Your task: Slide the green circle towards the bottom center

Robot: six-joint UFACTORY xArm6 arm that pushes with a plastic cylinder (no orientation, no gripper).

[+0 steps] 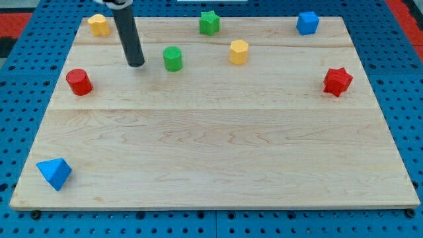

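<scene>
The green circle (172,58), a short green cylinder, stands on the wooden board (211,145) in the upper left part of the view. My tip (135,64) rests on the board just to the left of it, a small gap apart. The dark rod rises from the tip to the view's top edge.
A green star (209,22) sits at the top centre. A yellow hexagon (238,51) lies right of the green circle. A yellow block (98,24) is top left, a red cylinder (78,81) at the left, a blue triangle (54,173) bottom left, a blue block (307,22) top right, a red star (337,81) at the right.
</scene>
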